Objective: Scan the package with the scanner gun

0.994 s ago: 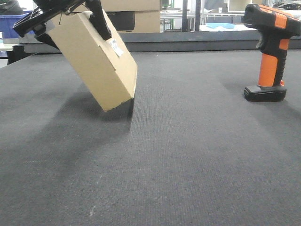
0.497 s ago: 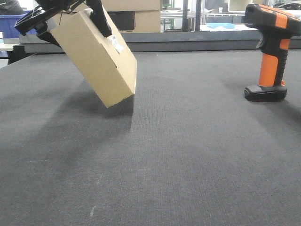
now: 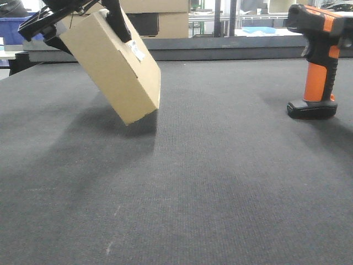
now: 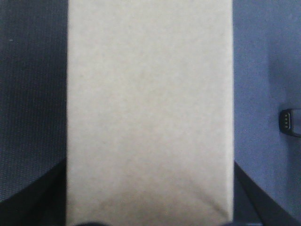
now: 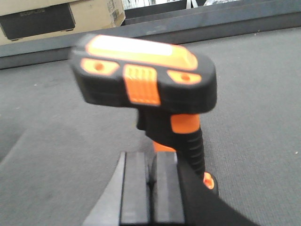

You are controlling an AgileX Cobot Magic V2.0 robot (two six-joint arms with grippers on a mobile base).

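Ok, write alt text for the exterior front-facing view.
The left gripper holds a tan cardboard package tilted over a dark mat at upper left, a small white label on its side face. At right, an orange-and-black scanner gun stands upright on its base, apart from the package.

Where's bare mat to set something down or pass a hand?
Free: the mat between package and scanner gun, plus the whole near foreground. Crowded: far left under the tilted package; right edge around the scanner gun.
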